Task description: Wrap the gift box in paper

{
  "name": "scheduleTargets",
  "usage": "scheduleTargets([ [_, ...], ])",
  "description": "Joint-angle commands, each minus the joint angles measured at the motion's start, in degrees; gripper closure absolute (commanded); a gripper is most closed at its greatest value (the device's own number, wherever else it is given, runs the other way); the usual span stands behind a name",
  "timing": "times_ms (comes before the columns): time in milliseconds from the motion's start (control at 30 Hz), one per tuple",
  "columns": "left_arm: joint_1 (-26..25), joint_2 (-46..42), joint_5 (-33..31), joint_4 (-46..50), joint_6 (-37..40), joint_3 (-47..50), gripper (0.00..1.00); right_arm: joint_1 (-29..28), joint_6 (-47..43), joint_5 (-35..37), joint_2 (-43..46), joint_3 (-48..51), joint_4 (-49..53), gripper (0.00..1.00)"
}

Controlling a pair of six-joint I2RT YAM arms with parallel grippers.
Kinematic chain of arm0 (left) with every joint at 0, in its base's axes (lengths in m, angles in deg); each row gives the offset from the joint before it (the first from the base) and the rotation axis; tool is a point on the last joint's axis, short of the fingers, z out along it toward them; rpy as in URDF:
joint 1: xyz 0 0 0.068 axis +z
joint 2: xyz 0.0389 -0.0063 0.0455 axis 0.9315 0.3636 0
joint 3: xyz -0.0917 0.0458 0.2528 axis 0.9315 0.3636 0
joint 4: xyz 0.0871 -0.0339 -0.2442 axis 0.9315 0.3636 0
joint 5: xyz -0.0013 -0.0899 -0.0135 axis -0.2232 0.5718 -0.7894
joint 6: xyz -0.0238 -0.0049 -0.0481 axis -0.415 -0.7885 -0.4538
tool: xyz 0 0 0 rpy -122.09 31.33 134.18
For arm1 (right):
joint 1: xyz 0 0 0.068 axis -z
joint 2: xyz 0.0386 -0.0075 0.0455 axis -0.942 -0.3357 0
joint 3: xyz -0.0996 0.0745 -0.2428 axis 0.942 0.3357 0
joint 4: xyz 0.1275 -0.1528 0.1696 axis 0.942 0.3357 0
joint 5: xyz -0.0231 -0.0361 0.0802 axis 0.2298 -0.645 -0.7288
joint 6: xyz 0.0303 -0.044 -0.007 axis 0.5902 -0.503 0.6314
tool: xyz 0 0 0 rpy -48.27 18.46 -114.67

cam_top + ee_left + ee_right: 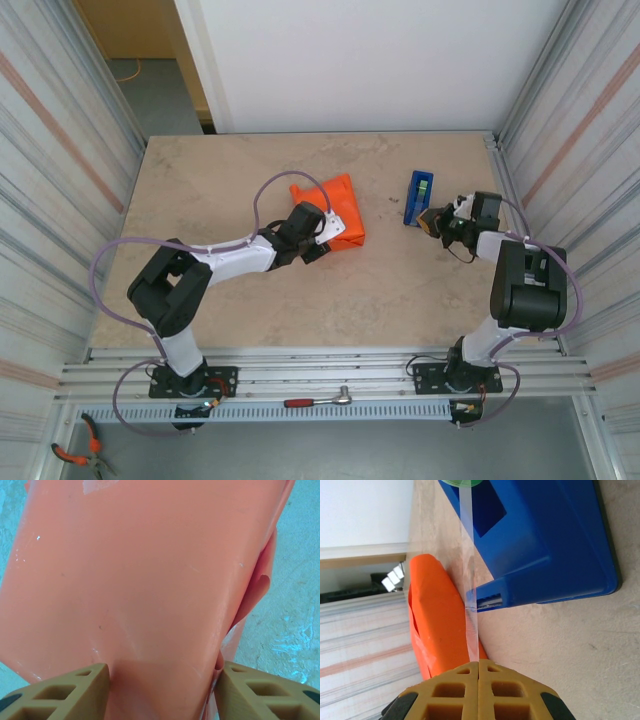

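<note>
On a beige stone-look table point(250, 170) walled by corrugated metal, the orange paper point(338, 205) sits mid-table, folded into a parcel, the box presumably inside. Your left gripper point(322, 236) straddles its near end, jaws half apart and pressed to both papered sides. Your right gripper point(433, 222), fingers together, pinches a strip of tape point(471, 580) drawn from the blue dispenser point(418, 197). The paper looks thin, slick and easily creased; hold the parcel by its stiff, box-backed sides, not the loose flaps.
</note>
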State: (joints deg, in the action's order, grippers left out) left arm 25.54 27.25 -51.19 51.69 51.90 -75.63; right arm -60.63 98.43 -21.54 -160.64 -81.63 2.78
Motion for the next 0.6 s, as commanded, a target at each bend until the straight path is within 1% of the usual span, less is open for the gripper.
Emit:
scheduleTargets([
  [0,-0.6,2.1,1.4,2.5,-0.8,1.2,0.44,-0.3,0.0,-0.7,-0.6,1.7,0.7,1.0],
  [267,-0.6,1.9,1.4,2.4,-0.8,1.2,0.44,1.4,0.6,0.6,-5.2,1.4,-1.9,1.0],
  [433,-0.6,1.9,1.1,2.5,-0.7,1.5,0.44,0.9,1.0,0.7,-10.0,-1.6,-2.2,1.0],
  [567,-0.6,2.0,1.0,2.5,-0.8,1.4,0.44,0.2,3.4,0.2,-14.0,-2.8,-5.0,1.0],
])
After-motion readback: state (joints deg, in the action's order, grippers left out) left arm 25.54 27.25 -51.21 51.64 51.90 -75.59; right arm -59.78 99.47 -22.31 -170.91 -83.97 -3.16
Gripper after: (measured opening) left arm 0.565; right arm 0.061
